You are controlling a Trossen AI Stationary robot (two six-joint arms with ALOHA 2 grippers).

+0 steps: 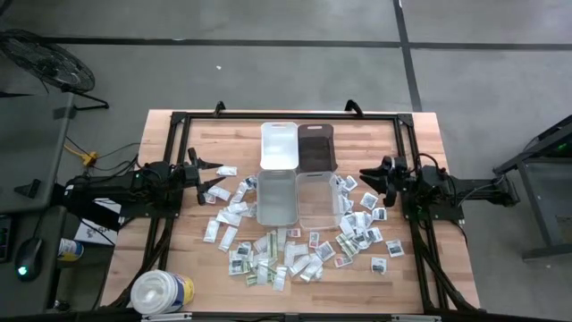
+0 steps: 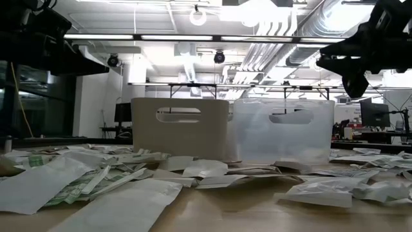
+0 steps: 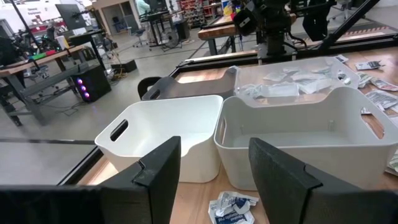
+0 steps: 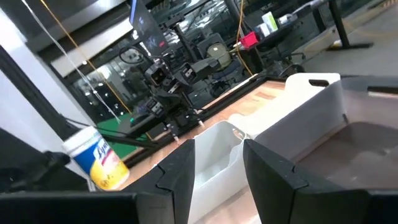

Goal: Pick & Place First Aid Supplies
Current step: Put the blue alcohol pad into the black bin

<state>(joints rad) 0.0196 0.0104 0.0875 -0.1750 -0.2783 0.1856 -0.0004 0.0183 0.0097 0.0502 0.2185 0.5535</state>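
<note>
Four bins (image 1: 296, 174) sit mid-table in a two-by-two block, with bare wood behind them toward the far edge. Dozens of first aid packets (image 1: 295, 255) lie scattered beside and before them, too many and overlapped to count. The left gripper (image 1: 213, 176) and right gripper (image 1: 368, 176) hover at opposite sides, fingers parted, grasping nothing.

Four bins (image 1: 296, 173) sit clustered mid-table, packets (image 1: 295, 255) scattered around them, and none inside. The round tub (image 1: 162, 292) stands at the near left corner
</note>
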